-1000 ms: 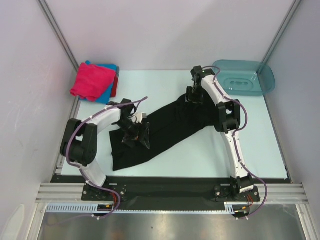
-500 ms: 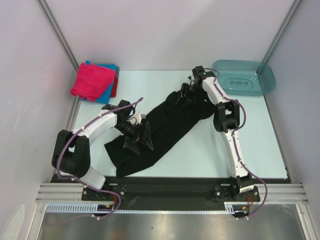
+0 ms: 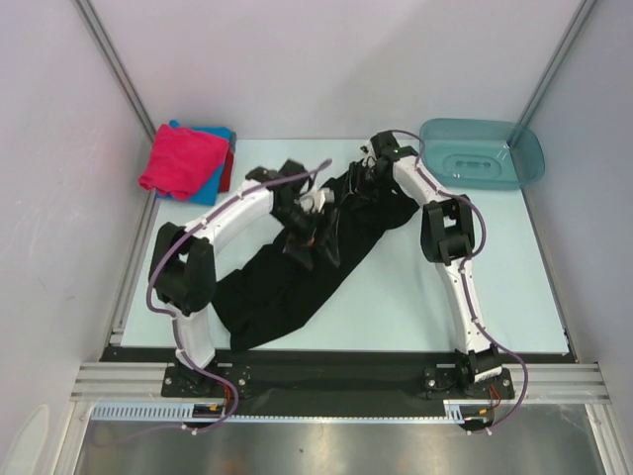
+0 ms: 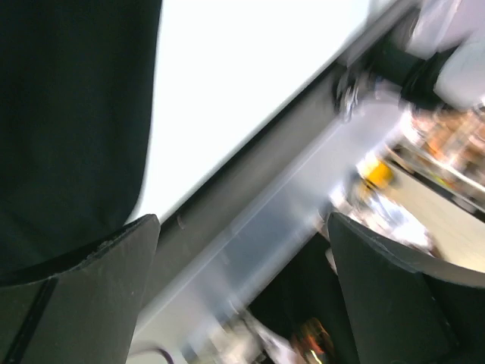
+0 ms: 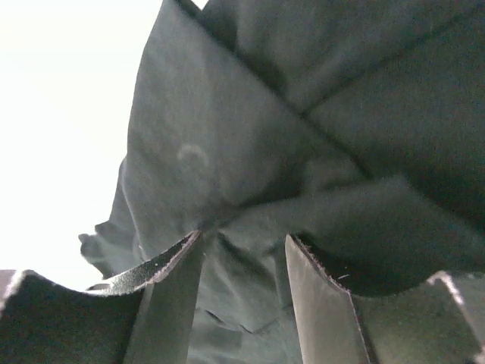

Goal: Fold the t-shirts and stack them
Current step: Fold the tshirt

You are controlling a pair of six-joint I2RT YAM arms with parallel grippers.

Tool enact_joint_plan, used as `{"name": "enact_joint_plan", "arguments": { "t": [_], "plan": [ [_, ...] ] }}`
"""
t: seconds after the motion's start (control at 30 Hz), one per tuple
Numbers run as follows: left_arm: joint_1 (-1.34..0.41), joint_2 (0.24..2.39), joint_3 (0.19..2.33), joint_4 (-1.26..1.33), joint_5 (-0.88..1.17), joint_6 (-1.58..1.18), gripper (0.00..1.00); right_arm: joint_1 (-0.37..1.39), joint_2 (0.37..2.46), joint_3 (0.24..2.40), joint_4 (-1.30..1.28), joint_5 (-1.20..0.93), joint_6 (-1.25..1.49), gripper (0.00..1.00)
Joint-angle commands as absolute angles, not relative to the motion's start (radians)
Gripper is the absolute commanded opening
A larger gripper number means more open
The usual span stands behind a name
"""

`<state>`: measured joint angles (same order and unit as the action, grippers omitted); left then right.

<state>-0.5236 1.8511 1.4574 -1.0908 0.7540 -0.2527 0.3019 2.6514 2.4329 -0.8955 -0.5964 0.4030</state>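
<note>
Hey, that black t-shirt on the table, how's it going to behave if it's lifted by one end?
Probably floppy: the black t-shirt lies bunched and creased, with folds gathering at the right tool. It would likely sag and trail rather than hold shape. It looks thin, so probably light and easy to drag across the smooth table.

The black shirt lies unfolded and rumpled in a long diagonal band across the counter, running from the near left toward the far middle. Its far end is bunched into deep creases, and the right claw is part open over the cloth. Three folded shirts are stacked in the far left corner. The pink shirt is on top, the blue shirt lies beneath it, and the red shirt shows only as an edge at the right.
</note>
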Motion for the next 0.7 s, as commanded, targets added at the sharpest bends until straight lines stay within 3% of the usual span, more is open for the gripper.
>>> {"name": "enact_joint_plan", "arguments": {
  "t": [0.0, 0.2, 0.33, 0.5, 0.67],
  "plan": [
    [-0.518, 1.914, 1.720, -1.150, 0.609, -0.198, 1.00, 0.293, 2.455, 2.239, -0.660, -0.443, 0.339, 0.54],
    [-0.511, 2.032, 1.975, -1.155, 0.275, -0.150, 1.00, 0.278, 2.151, 2.053, -0.587, -0.278, 0.249, 0.57],
    [-0.495, 2.083, 1.945, -1.120, 0.085, -0.126, 1.00, 0.290, 2.068, 2.045, -0.656, -0.190, 0.229, 0.58],
    [-0.471, 2.154, 1.853, -0.930, 0.258, -0.017, 1.00, 0.327, 2.020, 2.005, -0.796, -0.031, 0.261, 0.58],
    [-0.471, 2.226, 1.891, -0.873, 0.348, 0.054, 1.00, 0.347, 1.936, 1.872, -0.747, -0.032, 0.294, 0.57]
  ]
}}
